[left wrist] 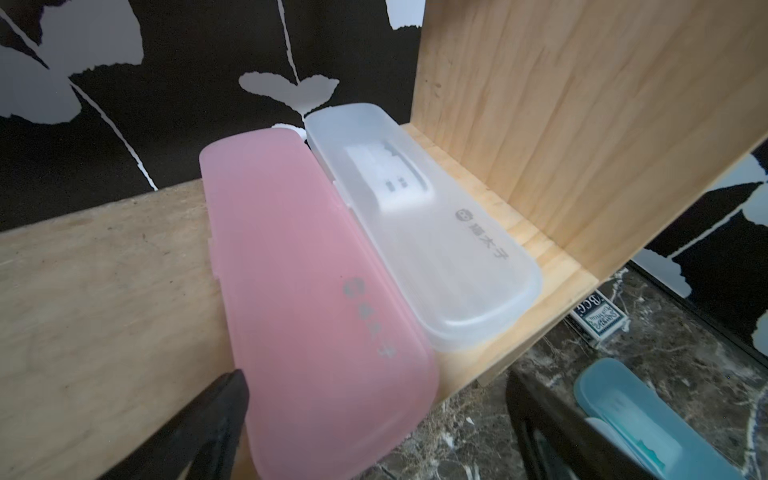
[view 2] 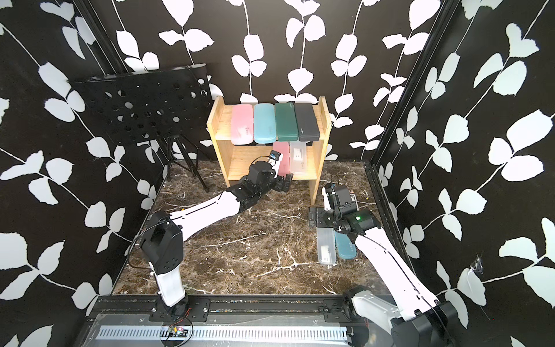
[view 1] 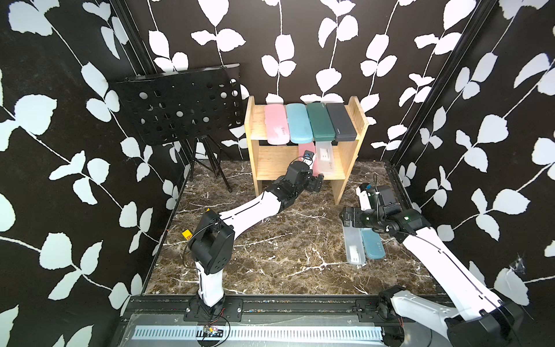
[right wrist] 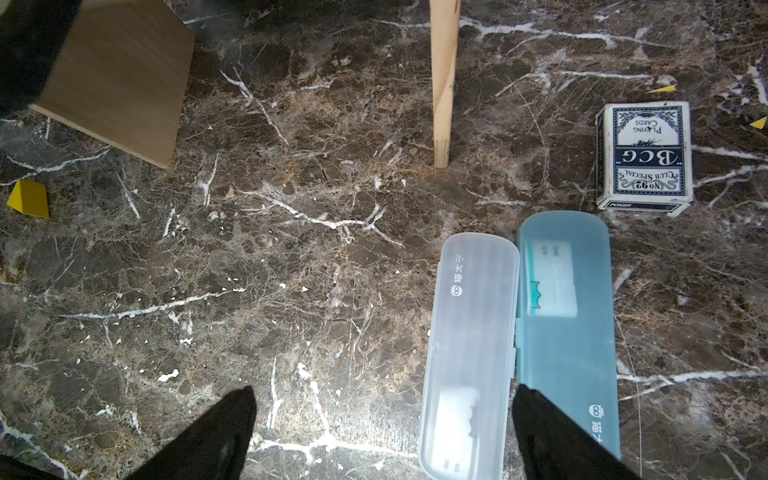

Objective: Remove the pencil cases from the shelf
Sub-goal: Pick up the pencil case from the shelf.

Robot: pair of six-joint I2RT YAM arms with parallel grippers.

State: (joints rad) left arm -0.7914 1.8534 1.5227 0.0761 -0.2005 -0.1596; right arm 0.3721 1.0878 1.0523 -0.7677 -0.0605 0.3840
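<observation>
The wooden shelf (view 1: pixel 350 156) holds a pink (view 1: pixel 275 123), a light blue (view 1: pixel 298 122), a dark green (view 1: pixel 319 120) and a dark grey pencil case (view 1: pixel 341 121) on its top board. On the lower board a pink case (left wrist: pixel 311 291) and a frosted clear case (left wrist: pixel 415 220) lie side by side. My left gripper (left wrist: pixel 374 415) is open at the lower board's front edge, its fingers (left wrist: pixel 232 415) either side of the pink case's near end. A clear case (right wrist: pixel 469 332) and a blue case (right wrist: pixel 569 311) lie on the marble floor. My right gripper (right wrist: pixel 384 399) hangs open above them, holding nothing.
A black perforated music stand (view 1: pixel 180 105) on a tripod stands left of the shelf. A playing-card box (right wrist: pixel 644 158) lies on the floor beyond the blue case, beside the shelf's right panel. A small yellow block (view 1: pixel 186 233) sits by the left arm's elbow.
</observation>
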